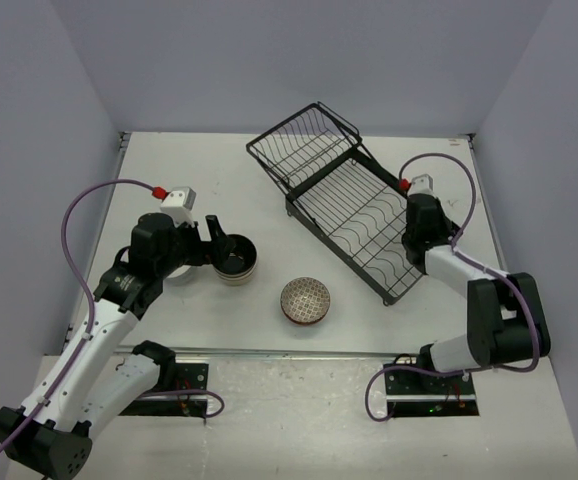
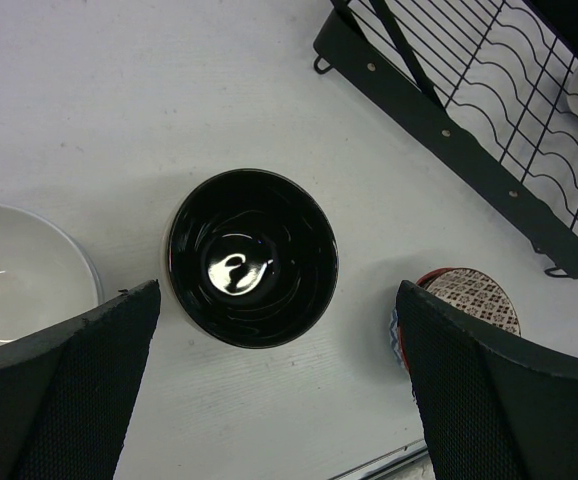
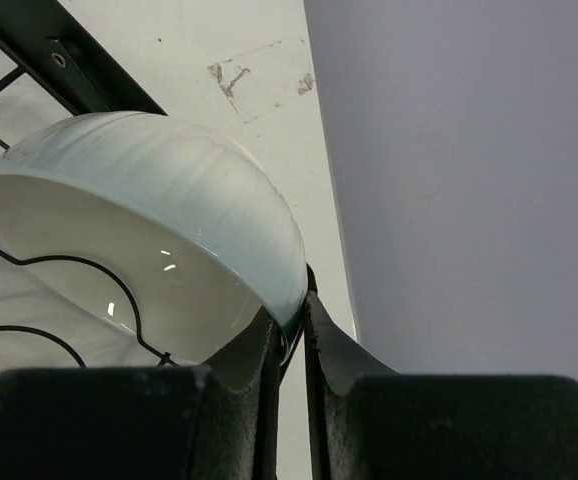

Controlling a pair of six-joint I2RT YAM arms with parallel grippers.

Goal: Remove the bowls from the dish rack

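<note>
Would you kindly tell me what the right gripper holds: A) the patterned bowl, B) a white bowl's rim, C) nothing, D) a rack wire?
B: the right gripper pinches the white bowl by its rim, above the rack.

Bright even light, soft shadows, glare inside black bowl [image 2: 252, 258]

Black wire dish rack [image 1: 354, 215] lies upper right; my right gripper [image 3: 291, 335] pinches the tilted white bowl [image 3: 149, 220] there. Black-lined bowl [image 1: 236, 258] and patterned bowl [image 1: 305, 300] sit upright mid-frame.
</note>
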